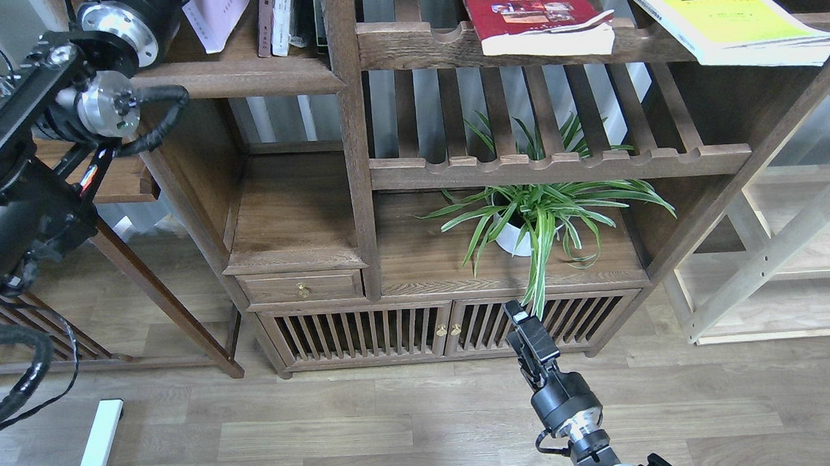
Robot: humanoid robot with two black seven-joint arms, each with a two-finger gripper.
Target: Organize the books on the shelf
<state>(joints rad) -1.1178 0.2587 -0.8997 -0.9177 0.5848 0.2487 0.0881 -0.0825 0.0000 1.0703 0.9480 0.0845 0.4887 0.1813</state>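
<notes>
Wood floor (367,431) before a walnut bookcase (353,159); spider plant (540,217) low in its right bay. Lavender book (218,17) leaning on the solid shelf (240,78) upper left; red book (535,14) and yellow-green book (720,13) flat on the slatted rack (414,47) upper right, overhanging its rail. Left arm raised toward the shelf, gripper out of sight past the top edge. Right gripper (516,314) reaching up from below, before the cabinet doors (363,333); fingers dark, spread impossible to tell, nothing held.
</notes>
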